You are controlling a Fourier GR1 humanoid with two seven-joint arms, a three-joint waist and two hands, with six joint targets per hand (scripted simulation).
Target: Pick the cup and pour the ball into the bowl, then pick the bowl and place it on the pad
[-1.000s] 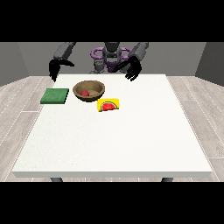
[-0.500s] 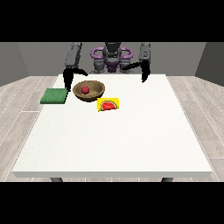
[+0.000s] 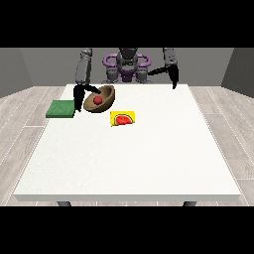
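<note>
Underneath, white table (image 3: 149, 163), wood-plank floor (image 3: 233, 129).

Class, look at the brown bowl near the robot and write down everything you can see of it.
The bowl is brown, round and wood-like, with a darker inside. It is tilted, its opening turned toward the left, and a red ball lies inside. It sits at the far left part of the white table, between the green pad and the yellow watermelon card. The hand at the view's left is against its left rim; whether the bowl is off the table cannot be told.
</note>
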